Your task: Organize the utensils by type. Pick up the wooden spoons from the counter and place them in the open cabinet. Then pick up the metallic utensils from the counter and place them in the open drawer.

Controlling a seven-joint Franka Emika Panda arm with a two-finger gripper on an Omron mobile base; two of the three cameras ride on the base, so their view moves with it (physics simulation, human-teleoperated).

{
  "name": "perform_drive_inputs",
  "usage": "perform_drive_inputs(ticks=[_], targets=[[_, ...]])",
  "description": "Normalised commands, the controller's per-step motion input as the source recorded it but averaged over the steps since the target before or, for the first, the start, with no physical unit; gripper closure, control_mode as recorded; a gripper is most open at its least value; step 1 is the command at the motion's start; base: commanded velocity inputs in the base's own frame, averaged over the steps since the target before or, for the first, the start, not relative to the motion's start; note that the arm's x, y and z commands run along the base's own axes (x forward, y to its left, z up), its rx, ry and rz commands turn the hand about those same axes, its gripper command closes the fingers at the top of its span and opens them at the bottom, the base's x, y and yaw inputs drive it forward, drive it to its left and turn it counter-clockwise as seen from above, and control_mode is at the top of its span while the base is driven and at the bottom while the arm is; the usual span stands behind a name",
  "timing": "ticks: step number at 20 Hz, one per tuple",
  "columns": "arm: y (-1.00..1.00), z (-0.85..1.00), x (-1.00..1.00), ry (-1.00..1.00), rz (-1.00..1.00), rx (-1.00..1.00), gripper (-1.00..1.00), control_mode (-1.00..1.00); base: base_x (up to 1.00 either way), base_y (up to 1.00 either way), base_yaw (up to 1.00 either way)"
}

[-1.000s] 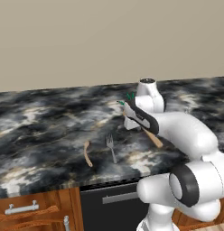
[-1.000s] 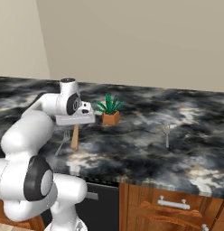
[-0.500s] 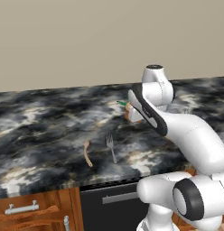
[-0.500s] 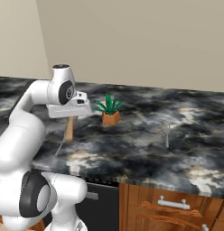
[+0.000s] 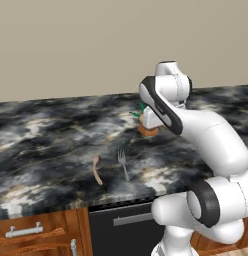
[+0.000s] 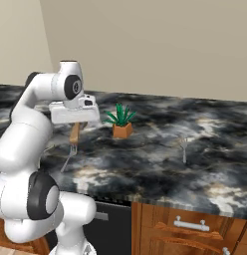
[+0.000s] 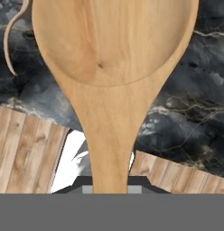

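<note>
My gripper (image 6: 75, 123) is shut on the handle of the large wooden spoon (image 7: 114, 58), which is held roughly level above the black marbled counter (image 6: 145, 164). In the hand view the handle runs down between the fingers. The small wooden spoon (image 5: 97, 170) lies on the counter near its front edge, and shows as a curved tan sliver (image 7: 7, 49) in the hand view. A grey fork (image 5: 123, 163) lies just right of it, below the held spoon (image 6: 68, 158). A second metal utensil (image 6: 184, 147) lies further right. The open cabinet is out of view.
A small potted plant (image 6: 122, 127) stands mid-counter, close beside my hand (image 5: 147, 131). Reddish-brown drawer fronts with metal handles (image 5: 23, 231) (image 6: 187, 224) sit under the counter edge. Wooden planks (image 7: 23, 149) show below the counter edge in the hand view.
The arm has risen and straightened, lifting the large wooden spoon a little higher over the counter. The small spoon, fork and plant have not moved.
</note>
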Motion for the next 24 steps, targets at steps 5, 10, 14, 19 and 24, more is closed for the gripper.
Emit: perform_drive_inputs(ticks=[5,10,14,19,24], targets=[[0.00,0.00,0.00,0.00,0.00,0.00,1.00,1.00,-0.11,0.00,0.00],[0.00,0.00,0.00,0.00,0.00,0.00,1.00,1.00,-0.46,0.00,0.00],[0.00,0.00,0.00,0.00,0.00,0.00,1.00,1.00,-0.67,-0.04,0.14],[0.00,0.00,0.00,0.00,0.00,0.00,1.00,1.00,-0.70,-0.03,0.32],[0.00,0.00,0.00,0.00,0.00,0.00,1.00,1.00,-0.50,-0.01,0.35]])
